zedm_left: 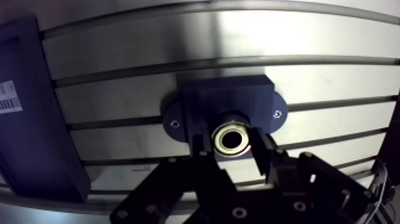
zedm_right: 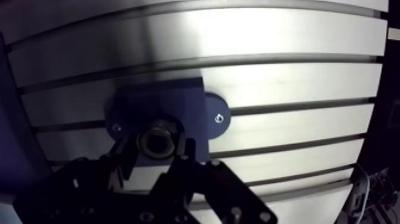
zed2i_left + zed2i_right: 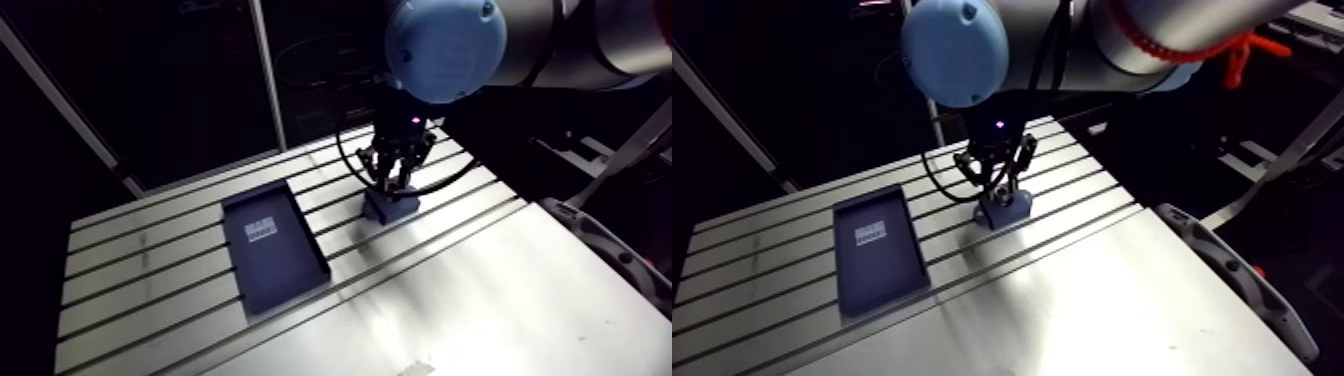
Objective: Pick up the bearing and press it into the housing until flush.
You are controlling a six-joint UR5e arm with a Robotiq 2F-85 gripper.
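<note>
The pincer point(image 1: 232, 142) was pictured closed on the bearing point(image 1: 221, 139), the metal ring clamped between its two fingers point(image 1: 262, 156) directly over the housing point(image 1: 229, 95). The bearing was seen at the mouth of the housing's bore; whether it was seated flush could not be told. The housing, a dark blue block with a rounded flange, was set on the slotted tabletop point(image 3: 480, 300), and a screw point(image 1: 174, 124) was shown in the flange on each side of the bearing. In the arm view the wrist was shown upright above the housing, toward the tabletop's 12 o'clock edge. A dark, shallow tray point(image 3: 275, 250) was laid at about 8 o'clock from the housing, near it but not touching, with its long sides run across the slots. A white label point(image 3: 260, 228) was shown on the tray floor, in its 12 o'clock half. In the wrist view the tray's edge was caught beside the pincer, and the slots were seen running crosswise under the housing.
</note>
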